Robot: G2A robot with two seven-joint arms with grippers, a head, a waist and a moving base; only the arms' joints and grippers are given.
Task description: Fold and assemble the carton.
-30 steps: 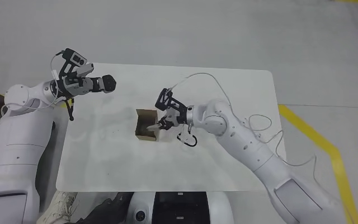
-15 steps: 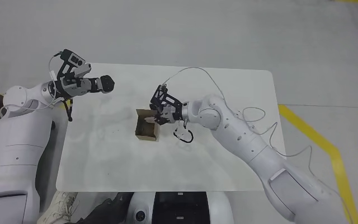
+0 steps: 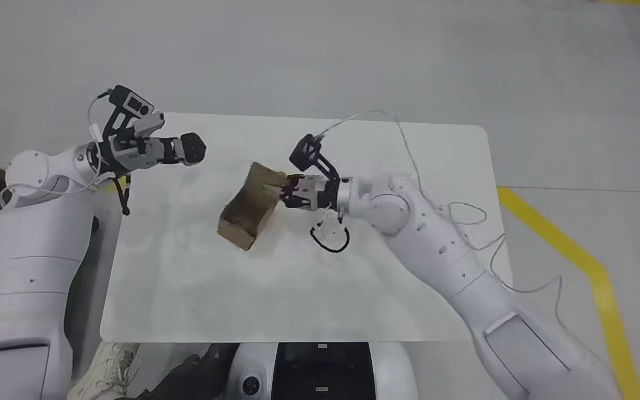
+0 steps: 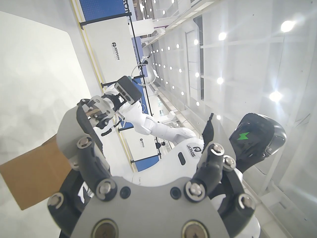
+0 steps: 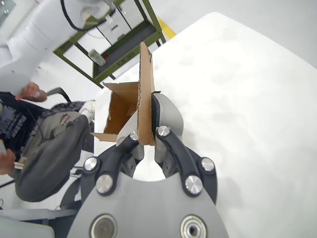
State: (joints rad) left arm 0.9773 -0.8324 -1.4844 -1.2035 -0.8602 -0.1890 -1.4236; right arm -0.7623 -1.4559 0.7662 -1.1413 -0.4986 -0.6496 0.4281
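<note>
Top view: carton [image 3: 246, 206] is recorded as tilted over the white table [image 3: 420, 290], slightly toward 9 o'clock of the table centre. It is brown, with one end open and the flaps loose. Whether its lower end touches the table cannot be told.

Right gripper [image 3: 290, 190] is noted at the carton's 2 o'clock edge. In the right wrist view its fingers [image 5: 168, 115] are seen pinched on one corrugated wall of the carton, with the board edge clamped between them.

Left gripper [image 3: 195, 148] is located at the table's 10 o'clock corner, well apart from the carton. Its fingers [image 4: 86, 125] are spread, with nothing held between them.
</note>
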